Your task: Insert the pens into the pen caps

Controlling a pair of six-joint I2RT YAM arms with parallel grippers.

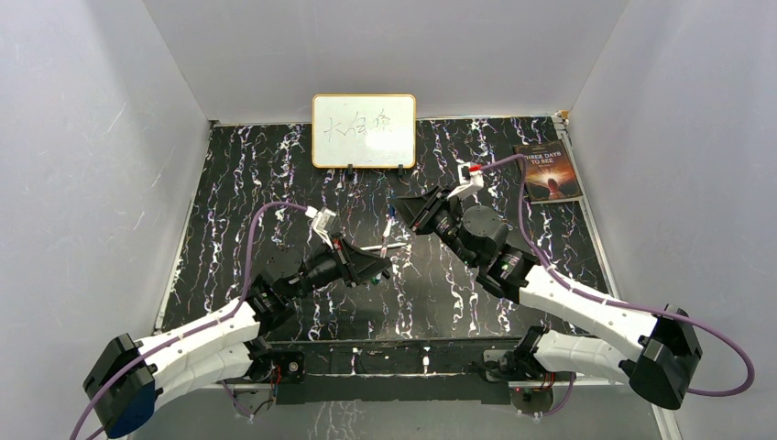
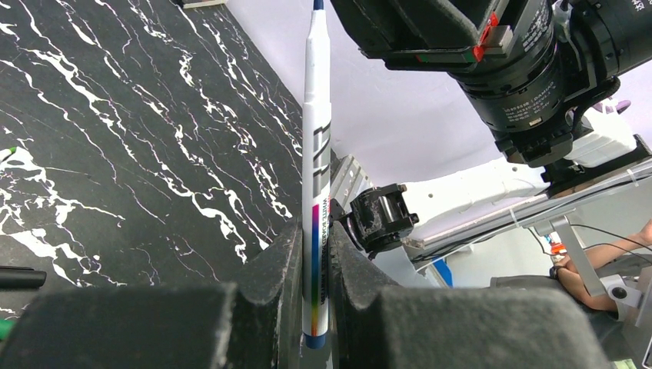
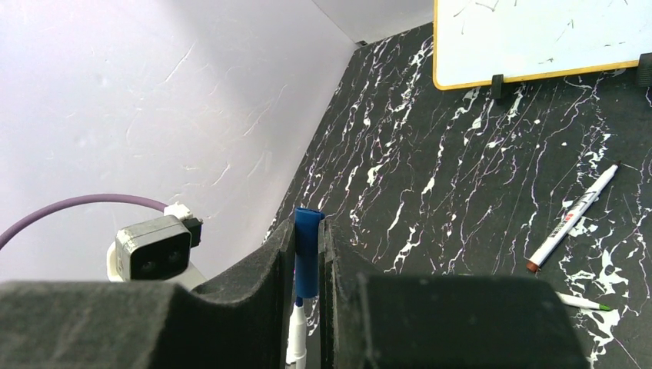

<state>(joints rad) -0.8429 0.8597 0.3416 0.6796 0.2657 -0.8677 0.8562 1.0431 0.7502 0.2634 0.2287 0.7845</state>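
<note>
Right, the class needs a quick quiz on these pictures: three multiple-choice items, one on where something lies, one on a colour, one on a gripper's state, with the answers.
1. Where on the table does the book lie?
A. at the far right corner
B. at the near left corner
C. in the middle

2. What colour is the cap in the right gripper?
A. yellow
B. blue
C. red

3. What is the state of the left gripper?
A. open over the table
B. shut on a cap
C. shut on a pen

Answers:
1 A: the top view shows the book at the far right corner, beside the wall.
2 B: the right wrist view shows a blue cap between the fingers.
3 C: the left wrist view shows the fingers pressed on both sides of a white pen.
</note>
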